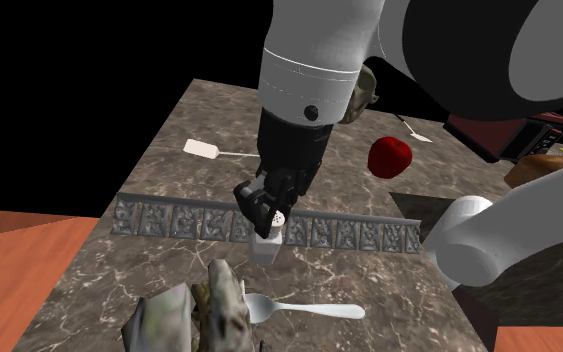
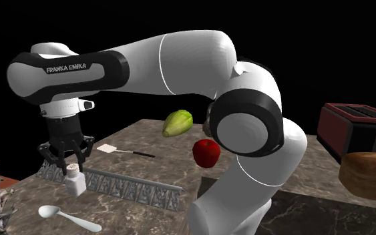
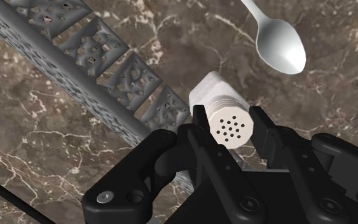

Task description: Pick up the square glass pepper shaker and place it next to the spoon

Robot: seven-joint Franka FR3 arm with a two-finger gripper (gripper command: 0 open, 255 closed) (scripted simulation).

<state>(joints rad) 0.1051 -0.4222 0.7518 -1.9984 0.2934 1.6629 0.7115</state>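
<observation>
A white square pepper shaker (image 1: 265, 247) (image 2: 74, 181) with a round perforated cap (image 3: 230, 127) stands upright just on the near side of an ornate grey strip. My gripper (image 1: 269, 220) (image 2: 73, 163) (image 3: 230, 119) comes down on it from above, shut on its cap, a black finger (image 3: 199, 121) pressing on each side. Whether its base touches the marble table (image 1: 389, 275) I cannot tell. The silver spoon (image 1: 307, 310) (image 2: 58, 215) (image 3: 279, 41) lies flat on the table a short way from the shaker, toward the shoulder view's bottom.
The ornate grey strip (image 1: 169, 220) (image 2: 133, 188) (image 3: 107, 70) crosses the table. Behind it lie a white spatula (image 1: 201, 149) (image 2: 107, 149), a red apple (image 1: 389, 157) (image 2: 206, 152) and a greenish object (image 2: 177, 123). A rough grey lump (image 1: 194, 312) sits beside the spoon. A toaster (image 2: 353, 127) stands farther off.
</observation>
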